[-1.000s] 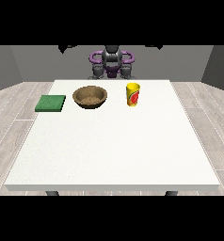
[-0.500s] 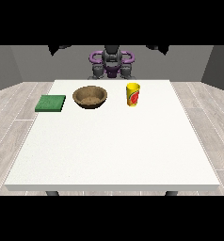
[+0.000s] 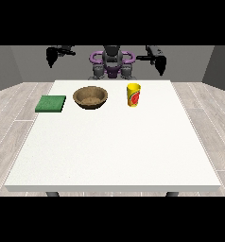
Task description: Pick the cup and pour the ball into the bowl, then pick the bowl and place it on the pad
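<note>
**Q:** Which step are you on, operator?

**A:** The very first one, by my reading: you have not yet reached for the yellow cup with the red label (image 3: 133,95). It stands upright on the white worktop (image 3: 114,151), near the far edge, just to the right of the brown wooden bowl (image 3: 90,97). The flat green square pad (image 3: 51,103) lies to the bowl's left, apart from it. Nothing is held.

**Q:** And your hands?

**A:** Both are raised out to the sides, well above and behind the worktop. The black hand at the view's right (image 3: 160,63) hangs downward, as does the black hand at the view's left (image 3: 51,57). They are too small for me to tell whether the fingers are apart or together.

**Q:** The ball?

**A:** Not visible; I judge it sits inside the cup, hidden by the rim.

**Q:** What does the next move call for?

**A:** Bring the hand at the view's right down and forward to the cup's side. Keep the cup upright until it is over the bowl.
</note>
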Motion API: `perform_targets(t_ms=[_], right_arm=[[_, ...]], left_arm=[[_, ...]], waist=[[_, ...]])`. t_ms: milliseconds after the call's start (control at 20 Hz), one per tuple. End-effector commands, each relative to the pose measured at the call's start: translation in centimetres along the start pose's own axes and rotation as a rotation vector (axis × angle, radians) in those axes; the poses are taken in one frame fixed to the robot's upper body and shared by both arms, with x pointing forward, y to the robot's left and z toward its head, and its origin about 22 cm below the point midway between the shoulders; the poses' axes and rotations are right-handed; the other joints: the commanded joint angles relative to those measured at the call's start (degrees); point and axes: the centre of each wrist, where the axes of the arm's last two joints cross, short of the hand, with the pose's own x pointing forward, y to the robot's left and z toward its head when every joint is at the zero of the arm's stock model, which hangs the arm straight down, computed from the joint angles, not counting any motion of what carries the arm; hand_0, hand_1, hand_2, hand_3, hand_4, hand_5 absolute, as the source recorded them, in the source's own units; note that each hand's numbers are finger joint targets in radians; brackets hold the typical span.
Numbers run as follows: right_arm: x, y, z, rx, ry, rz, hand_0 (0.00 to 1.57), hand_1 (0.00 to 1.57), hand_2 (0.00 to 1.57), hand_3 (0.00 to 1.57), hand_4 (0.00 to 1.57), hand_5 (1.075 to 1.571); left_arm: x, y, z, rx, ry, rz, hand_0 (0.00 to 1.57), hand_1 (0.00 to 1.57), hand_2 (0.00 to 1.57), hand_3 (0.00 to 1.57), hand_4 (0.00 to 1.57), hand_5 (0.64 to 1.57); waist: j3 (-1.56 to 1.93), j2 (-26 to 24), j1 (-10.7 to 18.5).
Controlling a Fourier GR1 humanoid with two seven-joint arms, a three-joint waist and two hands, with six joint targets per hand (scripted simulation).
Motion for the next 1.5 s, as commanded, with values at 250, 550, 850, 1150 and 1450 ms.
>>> perform_targets(t_ms=[250, 550, 850, 1150, 1450], right_arm=[[0.6, 0.2, -2.7, 0.023, -0.079, 0.008, 0.00, 0.00, 0.00, 0.00, 0.00, 1.571], [-1.0, 0.6, -1.9, 0.063, -0.133, -0.015, 0.00, 0.00, 0.00, 0.00, 0.00, 1.570], [-1.7, -0.4, -2.6, 0.056, -0.175, -0.005, 0.00, 0.00, 0.00, 0.00, 0.00, 1.571], [-1.1, -0.4, -2.7, 0.058, -0.136, -0.020, 0.00, 0.00, 0.00, 0.00, 0.00, 1.571], [-0.2, -2.0, -3.3, 0.071, -0.145, 0.013, 0.00, 0.00, 0.00, 0.00, 0.00, 1.570]], left_arm=[[-5.9, -5.7, 1.4, 0.019, -0.057, -0.021, 0.00, 0.00, 0.00, 0.00, 0.00, 1.517], [-7.6, -3.1, -1.3, 0.084, -0.117, -0.037, 0.00, 0.00, 0.00, 0.00, 0.00, 1.517], [-9.4, -4.1, -1.7, 0.069, -0.142, -0.060, 0.00, 0.00, 0.00, 0.00, 0.00, 1.520], [-11.3, -3.5, -1.2, 0.075, -0.110, -0.075, 0.00, 0.00, 0.00, 0.00, 0.00, 1.523], [-11.8, -4.1, -0.7, 0.045, -0.130, -0.245, 1.02, 1.02, 1.10, 0.89, 1.47, 0.776]], waist=[[-0.01, 5.2, -1.9], [-0.02, 10.2, -4.3], [-0.01, 12.6, -4.2], [-0.03, 11.9, -5.1], [0.00, 12.0, -6.4]])
